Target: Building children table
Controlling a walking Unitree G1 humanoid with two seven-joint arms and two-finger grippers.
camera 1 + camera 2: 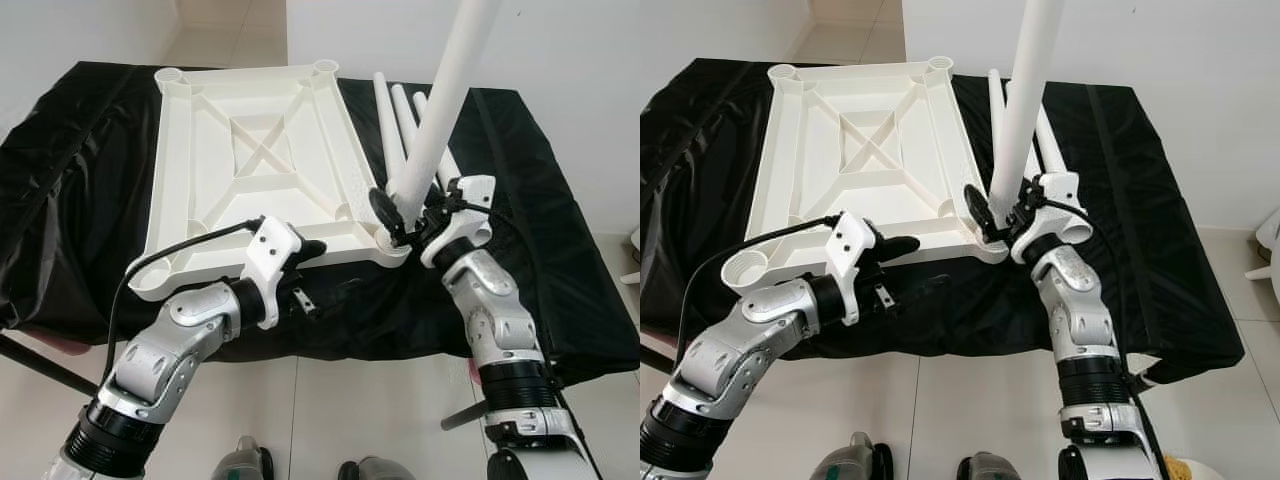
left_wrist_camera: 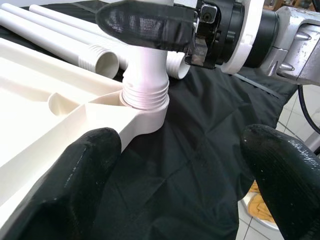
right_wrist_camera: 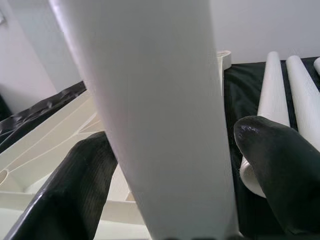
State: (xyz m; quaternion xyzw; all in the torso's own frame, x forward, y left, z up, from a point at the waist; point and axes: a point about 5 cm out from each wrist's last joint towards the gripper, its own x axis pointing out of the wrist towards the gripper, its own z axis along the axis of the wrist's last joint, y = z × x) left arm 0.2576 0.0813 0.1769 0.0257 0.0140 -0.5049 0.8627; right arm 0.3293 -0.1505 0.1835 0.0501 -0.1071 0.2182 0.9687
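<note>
Setting: white-walled room with a pale tiled floor, and right in front of me a table under a black cloth [image 1: 560, 270] that's a bit wrinkly.

Tabletop: the white kids' table top [image 1: 250, 150] lies upside down on the cloth, ribs facing up, a round socket at each corner.

Right gripper: my right gripper [image 1: 408, 212] is clamped around the white leg [image 1: 440, 120] near its bottom end, one finger on each side. The leg stands nearly upright, leaning a little away from the top.

Where the leg is: its threaded end sits in the near corner socket [image 2: 145, 107] directly below my right fingers. Some thread rings show above the rim, so I'd say it's not screwed all the way in yet.

Left gripper: my left gripper [image 1: 305, 275] is spread open with nothing in it, hovering at the near edge of the top. The socket is just ahead of it, between my two fingertips [image 2: 75, 175] from the wrist view.

Spare legs: three more white legs [image 1: 395, 115] lie on the cloth just beyond my right gripper, close behind the upright one.

What could go wrong: that lean makes me think cross-threading if I twist as is. Also nothing's holding the top down, so turning could spin it on the slippery cloth or knock the spares rolling.
</note>
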